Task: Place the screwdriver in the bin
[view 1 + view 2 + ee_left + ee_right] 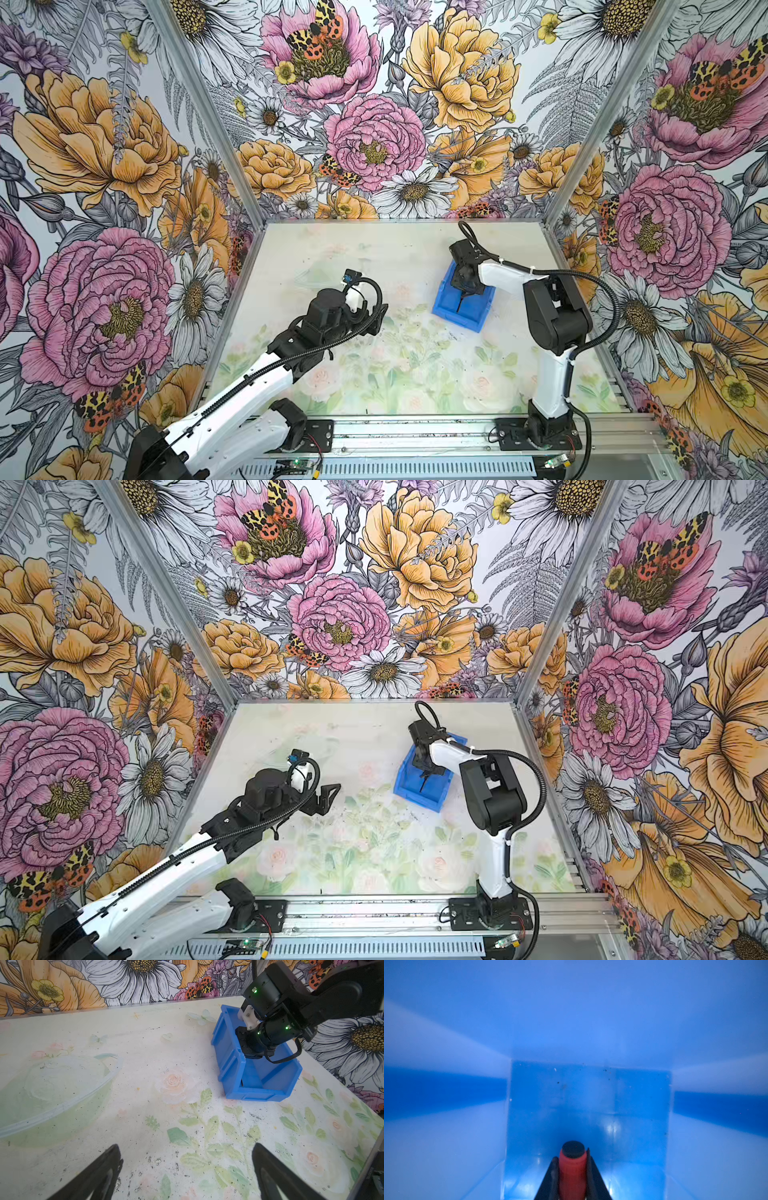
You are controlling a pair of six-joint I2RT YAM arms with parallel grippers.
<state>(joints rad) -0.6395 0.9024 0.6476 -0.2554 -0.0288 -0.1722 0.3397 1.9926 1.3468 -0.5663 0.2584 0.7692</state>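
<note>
The blue bin (pixel 446 309) (pixel 405 786) (pixel 230 1057) stands on the table right of centre. My right gripper (pixel 460 296) (pixel 424 776) reaches down into it from above. In the right wrist view the bin's blue walls (pixel 587 1093) fill the frame, and the gripper (pixel 571 1157) is shut on the screwdriver's red-orange handle (pixel 572 1172), with a black finger against each side and the black end cap sticking out past the tips. The shaft is hidden. My left gripper (pixel 376 320) (pixel 328 798) (pixel 187 1151) hangs open over bare table left of the bin, holding nothing.
A faint, clear bowl-like outline (pixel 62 1093) lies on the floral mat left of the bin. Flowered walls close the back and both sides. A metal rail (pixel 415 432) with both arm bases runs along the front edge.
</note>
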